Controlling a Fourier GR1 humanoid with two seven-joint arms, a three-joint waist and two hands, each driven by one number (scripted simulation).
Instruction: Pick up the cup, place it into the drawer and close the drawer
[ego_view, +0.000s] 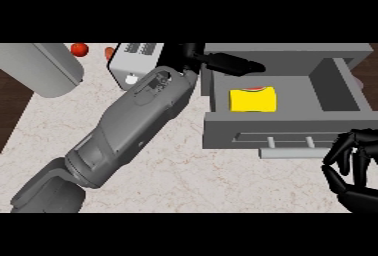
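**Cup in, drawer open**

The yellow cup (253, 99) lies inside the open drawer (284, 132). Above the drawer's back-left corner, the left hand (221, 62) shows straight, empty fingers. The right hand (353, 170), fingers curled, waits near the drawer's handle (291, 142); pushing the drawer shut looks next.

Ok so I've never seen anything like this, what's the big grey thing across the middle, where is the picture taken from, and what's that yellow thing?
This is the view from the robot's own head, looking steeply down at a kitchen counter. The big grey shape is its left forearm, reaching across to the back of an open drawer, where its black left hand is stretched out, holding nothing. The yellow thing is the cup, lying inside the drawer. The black right hand sits at the lower right, fingers curled, just in front of the drawer's handle. Farther back are a toaster and a couple of red things I cannot identify.
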